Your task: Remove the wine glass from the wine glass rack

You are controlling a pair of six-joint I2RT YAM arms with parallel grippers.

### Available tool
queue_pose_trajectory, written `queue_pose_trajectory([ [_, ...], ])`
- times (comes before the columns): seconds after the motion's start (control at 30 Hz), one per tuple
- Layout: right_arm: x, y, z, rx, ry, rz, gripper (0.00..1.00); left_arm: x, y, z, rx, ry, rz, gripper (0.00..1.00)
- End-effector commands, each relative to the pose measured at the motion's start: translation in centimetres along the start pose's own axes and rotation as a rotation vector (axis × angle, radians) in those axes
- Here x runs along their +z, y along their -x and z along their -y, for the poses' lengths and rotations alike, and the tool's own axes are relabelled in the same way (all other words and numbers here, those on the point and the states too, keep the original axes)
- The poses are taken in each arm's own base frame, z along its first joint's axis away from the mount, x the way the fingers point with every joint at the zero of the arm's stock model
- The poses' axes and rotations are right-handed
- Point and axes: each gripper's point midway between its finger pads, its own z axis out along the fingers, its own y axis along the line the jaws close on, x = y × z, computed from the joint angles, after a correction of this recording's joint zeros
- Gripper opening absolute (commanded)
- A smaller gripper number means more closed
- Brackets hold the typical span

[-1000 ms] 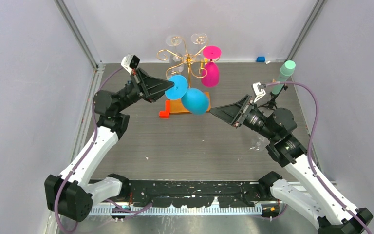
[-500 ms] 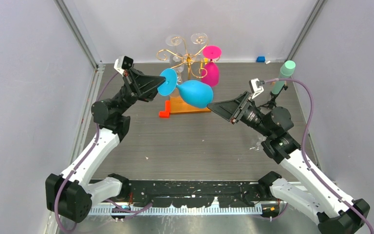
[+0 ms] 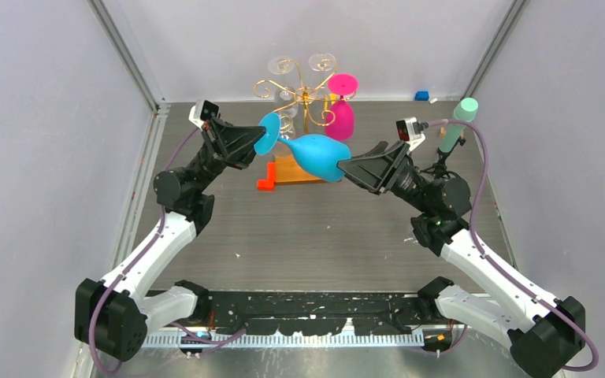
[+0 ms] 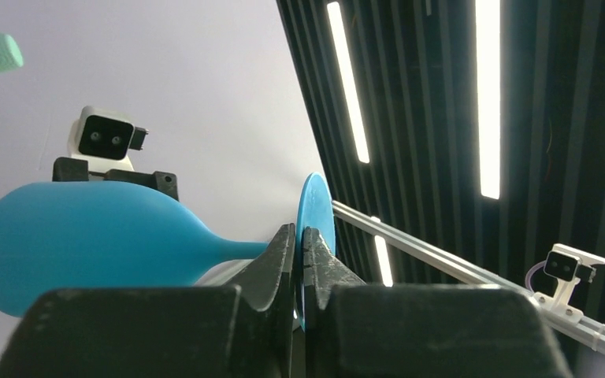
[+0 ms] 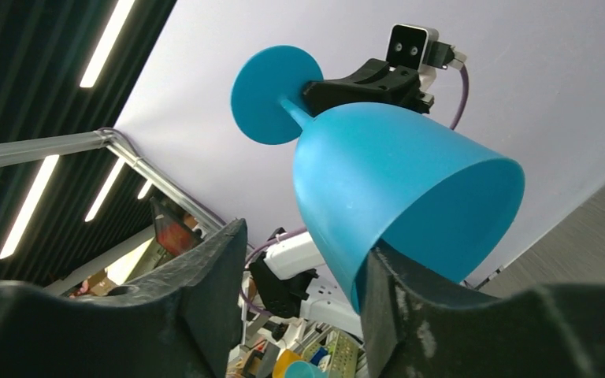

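Two grippers now meet at the blue wine glass (image 3: 319, 155), swung sideways and seemingly free, just near of the wine glass rack (image 3: 303, 94): left gripper (image 3: 263, 142) pinching its foot, right gripper (image 3: 349, 168) newly arrived, jaws parted around the bowl.

The blue glass (image 3: 319, 155) looks like smooth, matt, opaque plastic, and so does the pink glass (image 3: 340, 118), though with a slight sheen. The rack (image 3: 303, 96) is thin, shiny gold metal wire on a smooth wooden base (image 3: 286, 171), and it carries clear, glossy glasses (image 3: 322, 61). The right fingers (image 5: 205, 283) and left fingers (image 4: 280, 264) are matt black plastic with a faintly grainy surface, the arm shells (image 3: 151, 250) are glossy white, and the table (image 3: 323, 236) is matt grey with wood-grain streaks.
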Motion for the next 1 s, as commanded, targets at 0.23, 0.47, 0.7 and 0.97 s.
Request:
queue_pose_trajectory([
  [0.23, 0.0, 0.4, -5.3, -0.026, 0.146, -0.003, 0.03, 0.5, -0.8, -0.3, 0.114, -0.006, -0.065, 0.2],
  [0.47, 0.0, 1.2, -4.0, -0.047, 0.027, 0.043, 0.0, 0.2, -0.2, -1.0, 0.233, 0.031, -0.01, 0.71],
  [0.7, -0.5, 1.7, -5.5, -0.123, 0.002, 0.059, 0.0, -0.4, 0.0, -2.2, 0.424, 0.121, 0.011, 0.87],
  [0.97, -3.4, 3.2, -0.3, -0.26, -0.413, 0.1, 0.0, -4.6, 3.1, -5.3, 0.69, 0.449, 0.209, 0.92],
])
